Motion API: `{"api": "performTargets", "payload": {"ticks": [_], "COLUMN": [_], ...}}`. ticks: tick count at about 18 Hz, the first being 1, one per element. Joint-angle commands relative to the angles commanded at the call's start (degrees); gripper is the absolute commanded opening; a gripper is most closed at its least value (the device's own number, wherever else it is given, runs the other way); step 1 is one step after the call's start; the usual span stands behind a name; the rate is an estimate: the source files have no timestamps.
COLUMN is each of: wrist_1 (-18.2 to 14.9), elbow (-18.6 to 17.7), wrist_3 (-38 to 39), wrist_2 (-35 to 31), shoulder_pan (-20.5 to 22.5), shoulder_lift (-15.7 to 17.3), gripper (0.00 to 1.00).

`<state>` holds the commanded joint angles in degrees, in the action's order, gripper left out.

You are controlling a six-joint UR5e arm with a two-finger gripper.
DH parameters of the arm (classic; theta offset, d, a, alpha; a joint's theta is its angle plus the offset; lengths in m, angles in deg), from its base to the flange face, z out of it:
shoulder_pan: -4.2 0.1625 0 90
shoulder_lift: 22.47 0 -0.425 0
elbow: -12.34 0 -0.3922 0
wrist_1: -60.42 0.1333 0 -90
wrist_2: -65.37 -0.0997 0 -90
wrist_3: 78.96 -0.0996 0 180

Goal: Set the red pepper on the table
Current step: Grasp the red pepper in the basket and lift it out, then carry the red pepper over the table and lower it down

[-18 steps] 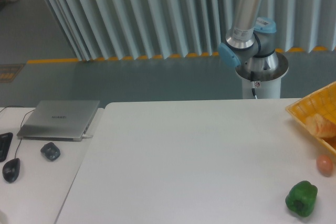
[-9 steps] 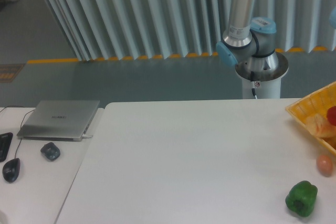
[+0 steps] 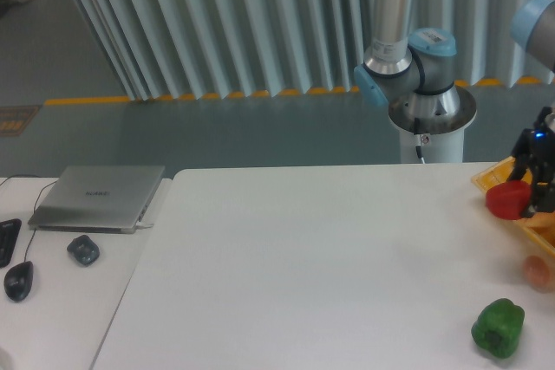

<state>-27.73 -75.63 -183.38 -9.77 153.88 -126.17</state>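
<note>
At right edge, tool (image 3: pixel 531 181) clamps red pepper (image 3: pixel 508 199) above table (image 3: pixel 312 266); green pepper (image 3: pixel 498 327) nearby.

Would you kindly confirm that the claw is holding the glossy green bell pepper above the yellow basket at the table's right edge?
Not quite: the camera view shows the claw holding the glossy red bell pepper there, above the yellow basket. The glossy green bell pepper lies on the white table.

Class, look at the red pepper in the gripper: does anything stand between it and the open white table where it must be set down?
Nothing visible does. The gripper holds the red pepper at the yellow basket's edge, with bare table to its left. The green pepper and small orange fruit sit nearer the camera, off that side.
</note>
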Motion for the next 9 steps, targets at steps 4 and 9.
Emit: {"api": "performTargets", "payload": {"ticks": [4, 9], "wrist_1": [5.0, 15.0], "elbow": [-1.1, -3.8], "wrist_3": [8.8, 18.6], "wrist_2": [-0.3, -11.9], "shoulder_pan": [-3.9, -11.4], "shoulder_lift": [-0.7, -2.9], "gripper": [0.52, 0.5]}}
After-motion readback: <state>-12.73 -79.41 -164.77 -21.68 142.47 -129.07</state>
